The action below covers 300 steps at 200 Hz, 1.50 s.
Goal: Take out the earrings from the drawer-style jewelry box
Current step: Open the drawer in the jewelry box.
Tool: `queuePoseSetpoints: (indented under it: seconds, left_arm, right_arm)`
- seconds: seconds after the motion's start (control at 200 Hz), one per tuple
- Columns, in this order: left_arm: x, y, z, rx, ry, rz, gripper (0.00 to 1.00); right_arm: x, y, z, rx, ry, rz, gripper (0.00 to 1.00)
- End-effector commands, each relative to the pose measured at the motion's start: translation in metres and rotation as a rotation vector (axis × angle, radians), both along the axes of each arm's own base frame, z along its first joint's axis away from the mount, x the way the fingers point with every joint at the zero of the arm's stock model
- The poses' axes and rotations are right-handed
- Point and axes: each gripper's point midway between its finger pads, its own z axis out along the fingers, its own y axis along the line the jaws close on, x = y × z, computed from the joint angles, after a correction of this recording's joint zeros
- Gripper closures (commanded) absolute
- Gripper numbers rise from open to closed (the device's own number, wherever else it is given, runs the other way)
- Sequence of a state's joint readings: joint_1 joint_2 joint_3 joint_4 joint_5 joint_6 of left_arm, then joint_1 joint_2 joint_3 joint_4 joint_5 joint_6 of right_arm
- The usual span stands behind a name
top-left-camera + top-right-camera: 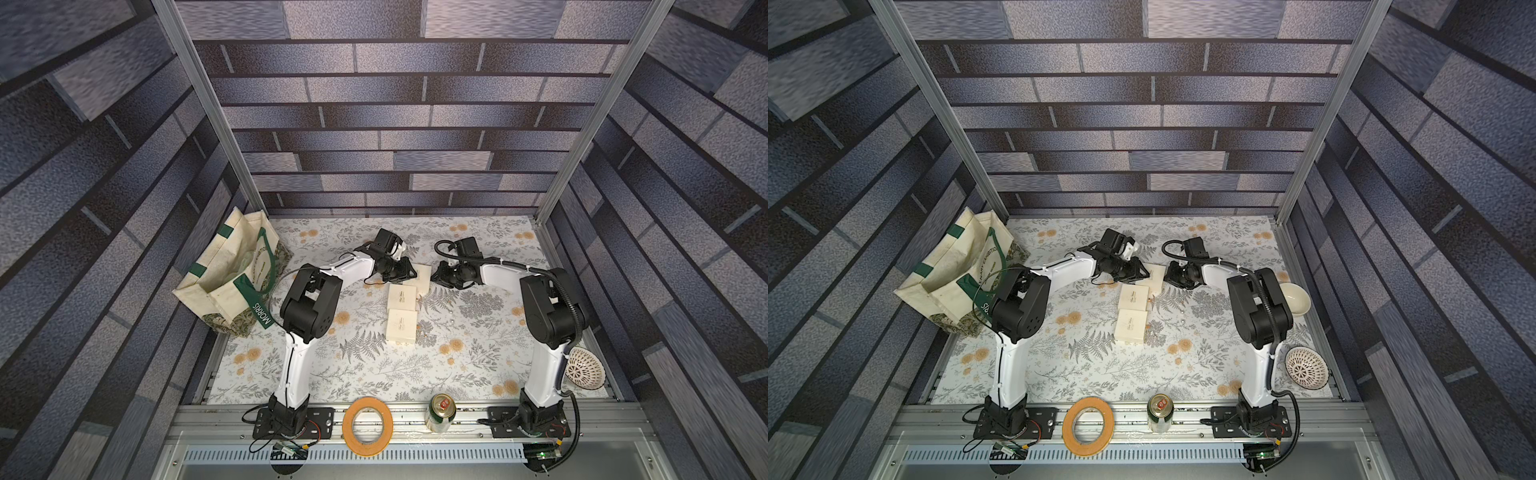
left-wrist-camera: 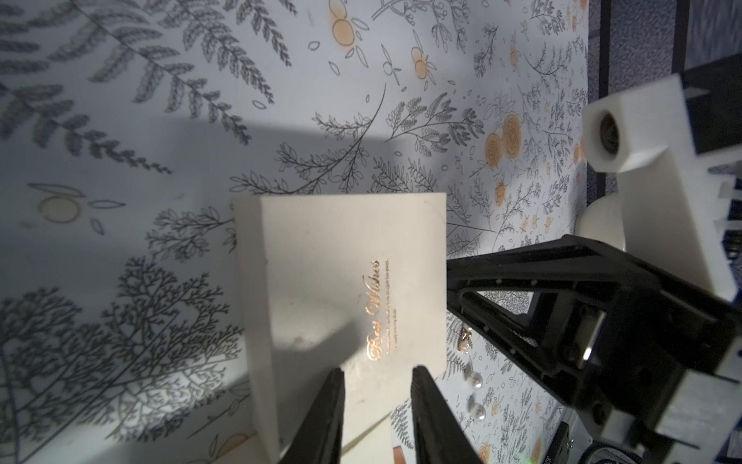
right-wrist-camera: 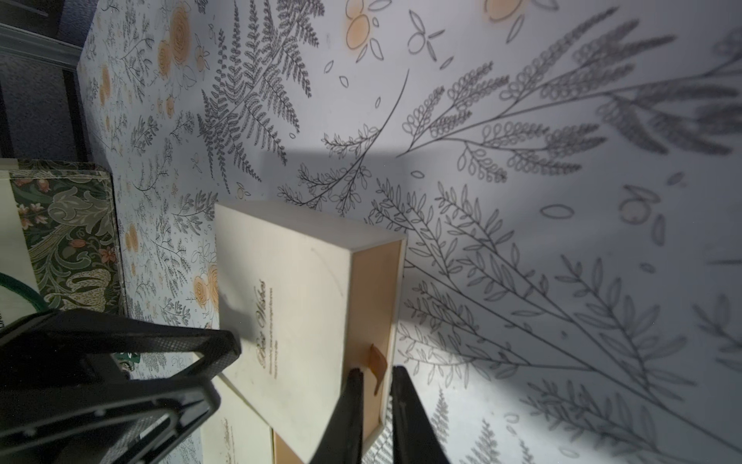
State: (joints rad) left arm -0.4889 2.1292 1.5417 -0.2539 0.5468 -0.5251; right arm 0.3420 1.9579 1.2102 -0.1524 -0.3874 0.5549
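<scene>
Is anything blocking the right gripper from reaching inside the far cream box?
Yes. Its drawer is closed inside the cream box, hiding any earrings. The right gripper jaws flank its brown pull tab.

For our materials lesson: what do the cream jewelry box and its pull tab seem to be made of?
Jewelry box: probably matte cream paperboard, judging by its crisp thick edges, gold foil lettering and tan inner drawer. Pull tab: thin tan strip, possibly ribbon or faux leather; it curls softly.

Matt cream card jewelry box (image 2: 345,289), gold foil lettering; glossy pearl earrings (image 2: 475,379).
</scene>
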Motion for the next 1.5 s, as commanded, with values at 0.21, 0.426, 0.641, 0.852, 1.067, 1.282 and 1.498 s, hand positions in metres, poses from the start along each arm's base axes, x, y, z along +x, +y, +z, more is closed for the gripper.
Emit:
queuePoseSetpoints:
  seconds: [0.21, 0.426, 0.641, 0.852, 1.067, 1.282, 1.498]
  left_arm:
    - [-0.006, 0.008, -0.018, 0.051, 0.052, 0.016, 0.68]
    - [-0.007, 0.009, -0.018, 0.053, 0.052, 0.016, 0.68]
    - [-0.007, 0.009, -0.018, 0.054, 0.050, 0.018, 0.68]
    - [-0.007, 0.010, -0.019, 0.056, 0.053, 0.021, 0.68]
    - [-0.006, 0.013, -0.022, 0.042, 0.072, 0.039, 0.68]
    - [-0.007, 0.020, -0.024, 0.074, 0.069, 0.055, 0.68]
    - [-0.007, 0.022, -0.025, 0.074, 0.068, 0.058, 0.68]
  right_arm:
    - [0.000, -0.001, -0.011, 0.015, 0.018, -0.011, 0.85]
    - [0.002, -0.001, -0.010, 0.019, 0.015, -0.017, 0.86]
    - [0.001, -0.001, -0.012, 0.021, 0.018, -0.015, 0.89]
    - [0.000, -0.001, -0.011, 0.023, 0.018, -0.015, 0.94]
    - [0.000, -0.006, -0.012, 0.011, 0.014, -0.028, 0.99]
    - [-0.001, -0.015, -0.014, -0.009, 0.013, -0.051, 1.00]
    - [-0.001, -0.020, -0.012, -0.010, 0.008, -0.065, 1.00]
